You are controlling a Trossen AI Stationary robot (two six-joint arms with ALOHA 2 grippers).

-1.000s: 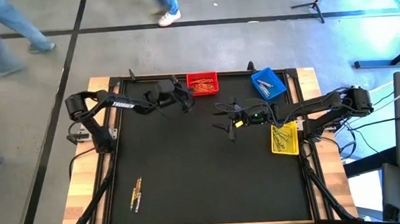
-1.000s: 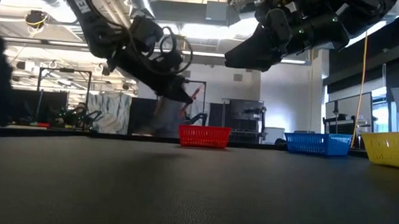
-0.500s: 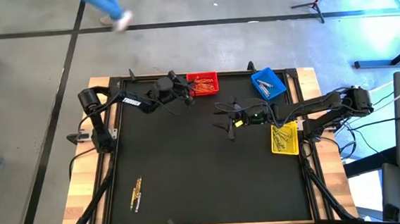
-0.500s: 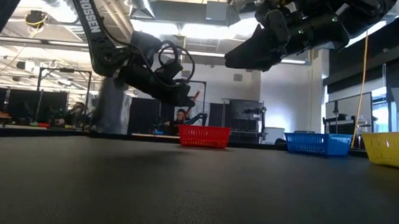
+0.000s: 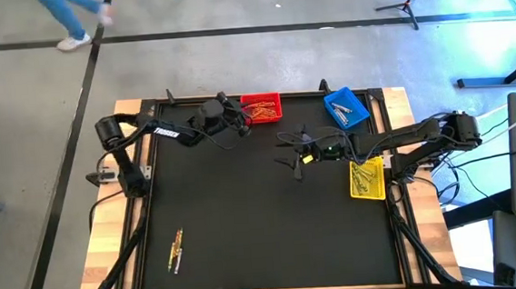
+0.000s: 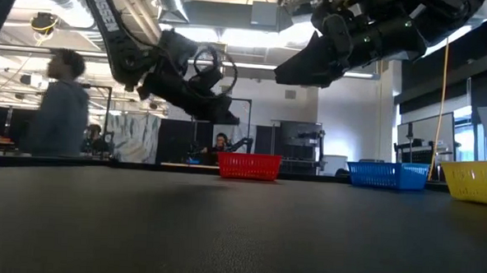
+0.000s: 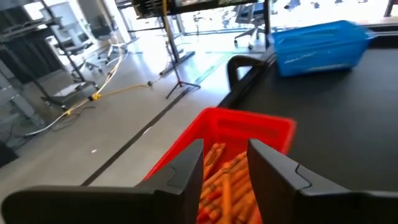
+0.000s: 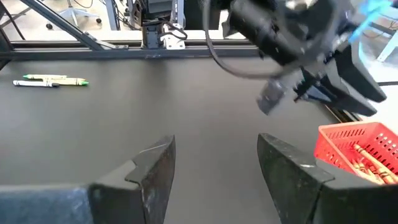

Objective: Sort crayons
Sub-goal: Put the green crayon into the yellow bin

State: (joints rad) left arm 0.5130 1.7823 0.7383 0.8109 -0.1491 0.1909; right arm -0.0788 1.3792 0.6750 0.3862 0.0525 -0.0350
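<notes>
- I see the left arm stretched along the table's far edge, its left gripper (image 5: 241, 120) raised off the mat just beside the red bin (image 5: 260, 98), at the side nearer the table's left edge. In its wrist view the fingers (image 7: 186, 168) stand apart with nothing between them — they frame the red bin from above.
- I see the right arm reaching in from the table's right edge, elbow near the yellow bin (image 5: 367, 190); the right gripper (image 5: 297, 160) hangs above the mat's middle-right, clear of the surface. Its fingers (image 8: 152, 171) are spread, empty.
- Crayons in the red bin (image 7: 227, 183): orange and red sticks heaped together, their long axes mostly running along the bin's length, away from the left wrist camera.
- Loose crayons on the mat (image 5: 176, 249): a small cluster near the front-left corner, well apart from both grippers, lying side by side with long axes pointing roughly front to back.
- Yellow bin holds crayons at mixed angles; the blue bin (image 5: 346, 107), at the far right of the mat, holds a few — I cannot tell their direction.
- A person (image 6: 58, 104) stands in the room beyond the table.
</notes>
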